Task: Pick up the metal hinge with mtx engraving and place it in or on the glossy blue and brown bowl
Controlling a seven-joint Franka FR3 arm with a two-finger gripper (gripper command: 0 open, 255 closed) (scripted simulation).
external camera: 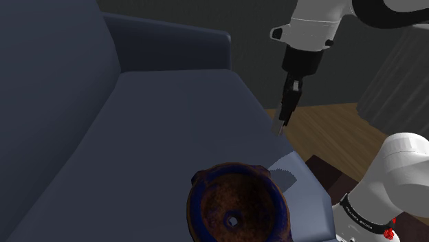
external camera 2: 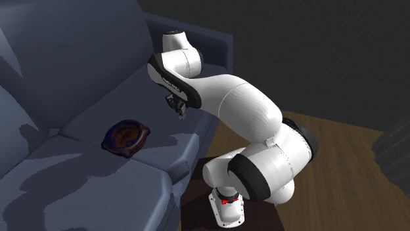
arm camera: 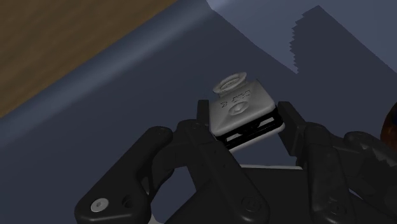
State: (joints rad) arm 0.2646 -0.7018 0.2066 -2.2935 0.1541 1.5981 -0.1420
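My black gripper (arm camera: 249,127) is shut on a small grey metal hinge (arm camera: 240,107) with an engraved face and a round boss, clasped between both fingers. In the shoulder view the gripper (external camera: 282,125) hangs above the sofa seat's right edge, with the hinge (external camera: 279,128) a grey speck at its tip. The brown bowl with a glossy blue rim (external camera: 237,206) rests on the seat, nearer the camera than the gripper. In the second exterior view the bowl (external camera 2: 125,136) lies to the left of the gripper (external camera 2: 179,110).
A dark blue sofa (external camera: 137,137) has its backrest on the shoulder view's left and an armrest (external camera: 172,45) at the far end. Wooden floor (external camera: 330,127) lies past the seat's right edge. The arm's base (external camera 2: 227,203) stands beside the sofa.
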